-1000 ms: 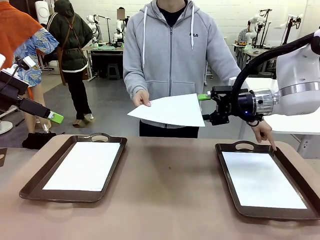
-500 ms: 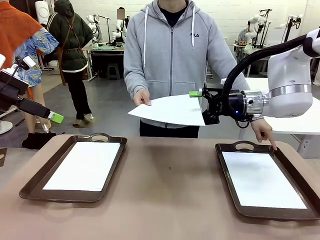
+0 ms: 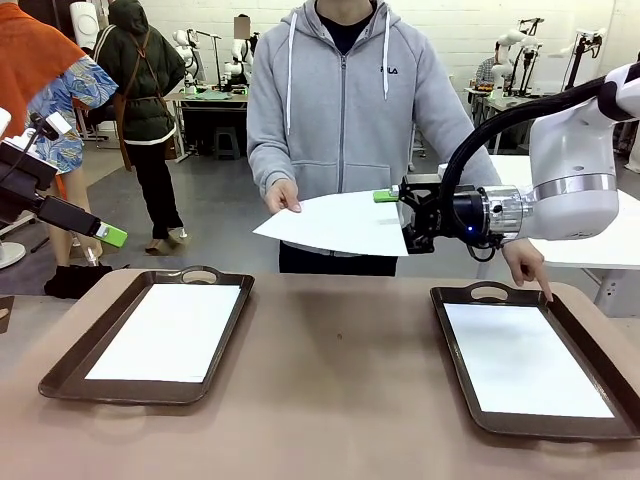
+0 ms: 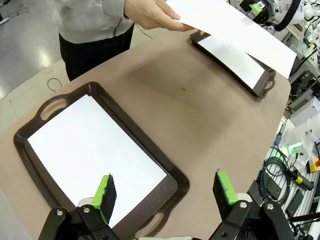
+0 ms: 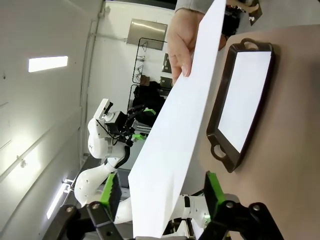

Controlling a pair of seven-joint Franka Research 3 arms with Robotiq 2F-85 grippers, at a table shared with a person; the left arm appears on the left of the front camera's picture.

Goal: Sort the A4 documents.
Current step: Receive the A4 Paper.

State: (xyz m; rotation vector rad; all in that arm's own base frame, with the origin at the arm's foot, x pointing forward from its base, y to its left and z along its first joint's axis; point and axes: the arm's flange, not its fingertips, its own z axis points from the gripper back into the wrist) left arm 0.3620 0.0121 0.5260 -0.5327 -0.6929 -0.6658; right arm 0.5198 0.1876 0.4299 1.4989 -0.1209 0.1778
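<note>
My left gripper [image 4: 165, 192] hangs open above the left tray [image 3: 60, 372]. The person's hand [image 3: 283, 195] offers an A4 sheet [image 3: 345, 222]; my right gripper [image 3: 400, 218] straddles its edge, unclosed. Closing off-centre risks creasing or slippage.

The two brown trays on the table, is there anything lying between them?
No. In the front view the tabletop between the left tray and the right tray is bare; the held sheet hangs above it, not on it.
</note>
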